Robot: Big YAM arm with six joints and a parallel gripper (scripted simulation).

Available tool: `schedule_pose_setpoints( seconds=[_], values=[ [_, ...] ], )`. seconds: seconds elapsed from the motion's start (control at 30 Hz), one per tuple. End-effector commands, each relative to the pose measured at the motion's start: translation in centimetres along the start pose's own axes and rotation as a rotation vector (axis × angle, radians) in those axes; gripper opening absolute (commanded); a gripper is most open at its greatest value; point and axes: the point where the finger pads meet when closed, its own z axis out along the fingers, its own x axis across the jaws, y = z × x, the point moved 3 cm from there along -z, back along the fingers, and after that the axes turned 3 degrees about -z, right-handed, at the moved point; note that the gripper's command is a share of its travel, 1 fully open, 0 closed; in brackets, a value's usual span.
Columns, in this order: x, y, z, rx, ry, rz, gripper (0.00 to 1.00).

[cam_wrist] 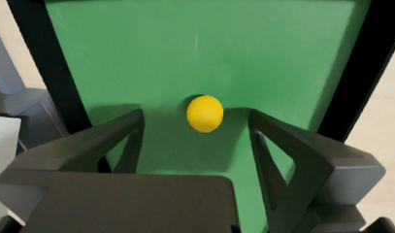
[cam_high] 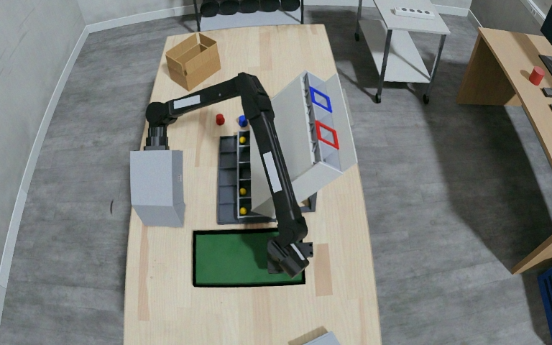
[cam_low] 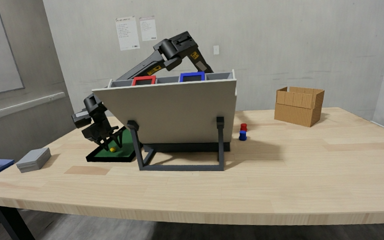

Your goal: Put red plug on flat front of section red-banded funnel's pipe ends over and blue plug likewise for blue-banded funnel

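Observation:
My gripper (cam_wrist: 196, 116) (cam_low: 110, 143) is open and low over the green marble tray (cam_high: 228, 256) (cam_low: 122, 151) (cam_wrist: 136, 49), at its right end. A yellow marble (cam_wrist: 204, 114) (cam_low: 112, 149) lies on the tray floor between the fingertips, apart from both fingers. The red plug (cam_high: 220, 118) (cam_low: 243, 126) and the blue plug (cam_high: 242, 121) (cam_low: 242, 135) stand on the table beyond the sectioned catch tray (cam_high: 228, 179). Three of its sections hold yellow marbles (cam_high: 242, 139) (cam_high: 242, 190) (cam_high: 242, 210). The red-banded funnel (cam_high: 317, 131) (cam_low: 144, 77) and blue-banded funnel (cam_high: 311, 95) (cam_low: 191, 73) top the grey cover (cam_high: 292, 136) (cam_low: 170, 113).
The cover's dark stand (cam_low: 179, 168) is next to the green tray. A grey box (cam_high: 157, 185) stands left of the catch tray. A cardboard box (cam_high: 192, 60) (cam_low: 298, 105) is at the table's far end. A small grey block (cam_low: 33, 159) lies near the table edge.

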Motion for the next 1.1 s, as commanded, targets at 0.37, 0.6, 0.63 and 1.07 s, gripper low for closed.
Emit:
schedule_pose_setpoints(
  seconds=[0.37,0.6,0.63,1.07],
  values=[
    [0.2,1.2,-3.7,-0.008,-0.01,-0.031,0.8],
    [0.1,1.6,-4.3,0.004,-0.004,-0.013,0.8],
    [0.1,1.7,-4.4,0.006,-0.003,-0.011,0.8],
    [-0.2,2.0,-5.0,0.011,0.0,-0.004,0.8]
  ],
)
